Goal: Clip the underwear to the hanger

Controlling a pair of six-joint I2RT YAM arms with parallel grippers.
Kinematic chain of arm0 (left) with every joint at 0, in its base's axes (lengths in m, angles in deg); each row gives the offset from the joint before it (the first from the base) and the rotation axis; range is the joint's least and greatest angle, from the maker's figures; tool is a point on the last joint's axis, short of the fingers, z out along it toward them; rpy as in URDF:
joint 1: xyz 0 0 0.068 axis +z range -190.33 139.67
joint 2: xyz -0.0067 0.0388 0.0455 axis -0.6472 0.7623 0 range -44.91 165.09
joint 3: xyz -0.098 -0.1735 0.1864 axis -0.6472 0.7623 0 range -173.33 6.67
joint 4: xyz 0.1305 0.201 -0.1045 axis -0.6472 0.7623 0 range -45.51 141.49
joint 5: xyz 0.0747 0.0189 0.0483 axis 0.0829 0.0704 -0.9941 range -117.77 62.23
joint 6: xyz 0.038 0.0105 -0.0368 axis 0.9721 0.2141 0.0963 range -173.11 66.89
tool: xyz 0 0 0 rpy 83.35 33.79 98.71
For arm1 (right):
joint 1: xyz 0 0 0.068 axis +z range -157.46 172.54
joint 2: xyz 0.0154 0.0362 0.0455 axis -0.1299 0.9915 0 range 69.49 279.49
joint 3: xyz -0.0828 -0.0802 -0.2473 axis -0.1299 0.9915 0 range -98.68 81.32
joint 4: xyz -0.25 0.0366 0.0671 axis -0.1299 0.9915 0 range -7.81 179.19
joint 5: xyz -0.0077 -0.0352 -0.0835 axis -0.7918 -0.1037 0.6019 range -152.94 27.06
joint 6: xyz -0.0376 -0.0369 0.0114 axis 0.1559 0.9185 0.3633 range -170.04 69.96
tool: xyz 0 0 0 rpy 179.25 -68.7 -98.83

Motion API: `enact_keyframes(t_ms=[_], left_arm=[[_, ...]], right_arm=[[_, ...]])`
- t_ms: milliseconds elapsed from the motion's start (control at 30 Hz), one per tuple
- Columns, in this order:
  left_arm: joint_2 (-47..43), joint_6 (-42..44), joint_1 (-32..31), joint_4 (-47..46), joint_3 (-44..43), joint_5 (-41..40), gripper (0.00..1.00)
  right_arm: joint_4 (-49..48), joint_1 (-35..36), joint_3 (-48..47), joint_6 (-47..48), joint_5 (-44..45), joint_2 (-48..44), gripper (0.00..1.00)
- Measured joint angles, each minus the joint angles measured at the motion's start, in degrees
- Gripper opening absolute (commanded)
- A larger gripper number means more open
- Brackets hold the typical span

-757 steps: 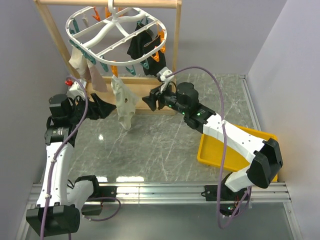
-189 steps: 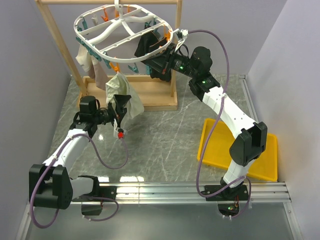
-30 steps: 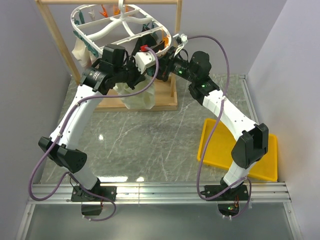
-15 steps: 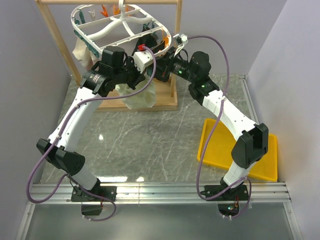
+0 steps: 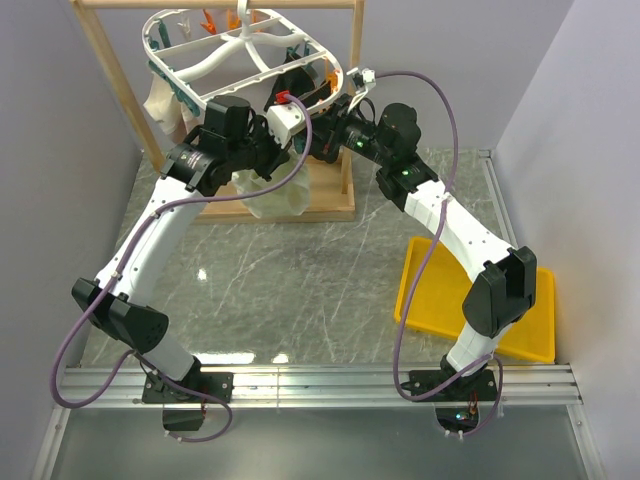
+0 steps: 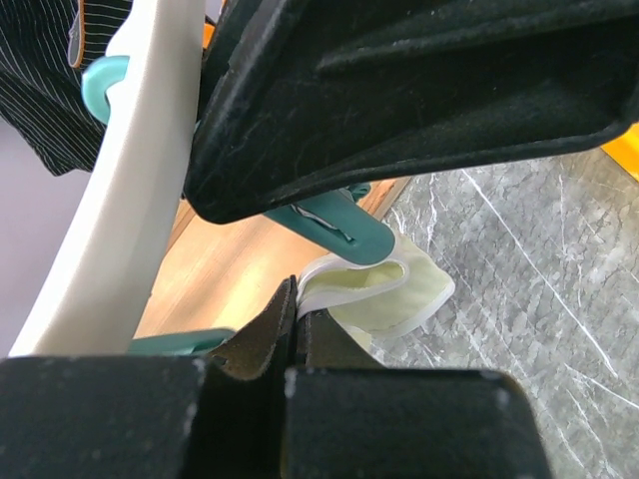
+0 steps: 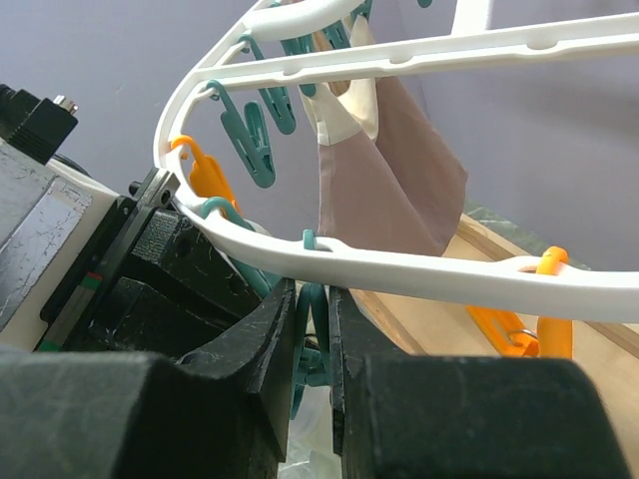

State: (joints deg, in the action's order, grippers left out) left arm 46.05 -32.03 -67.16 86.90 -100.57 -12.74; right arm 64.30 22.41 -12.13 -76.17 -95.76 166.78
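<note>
Pinching the cream hem of the underwear (image 6: 384, 299) in a tightly closed grip, the left hand (image 6: 298, 321) is holding it just below a teal clip (image 6: 334, 222) hanging from the white rim of the hanger (image 6: 120, 200); the right hand (image 7: 312, 329) is squeezing a teal clip, likely the same one; the job is calling for the hem going deep into the clip's mouth before either hand is loosening, lest the fabric drop.

Two arms are counted, left (image 5: 160, 230) and right (image 5: 450, 225); one hanger (image 5: 236, 38); one wooden rack (image 5: 356, 40); one yellow tray (image 5: 425, 300). Three garments are counted: underwear (image 5: 275, 200), black garment (image 6: 40, 90), pinkish cloth (image 7: 399, 170). The clips (image 7: 250, 135) are partly hidden.
</note>
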Motion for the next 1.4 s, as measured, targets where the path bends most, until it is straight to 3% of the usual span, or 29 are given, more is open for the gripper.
enact_keyframes(t_ms=[900,1400], left_arm=[[0.00,0.15,-1.51,-0.15,0.00,-2.43,0.00],[0.00,-5.40,-1.51,-0.11,-0.26,-0.31,0.00]], right_arm=[[-0.20,0.66,0.28,-1.97,1.31,-0.02,0.00],[-7.54,1.49,6.73,2.84,5.20,-2.36,0.00]])
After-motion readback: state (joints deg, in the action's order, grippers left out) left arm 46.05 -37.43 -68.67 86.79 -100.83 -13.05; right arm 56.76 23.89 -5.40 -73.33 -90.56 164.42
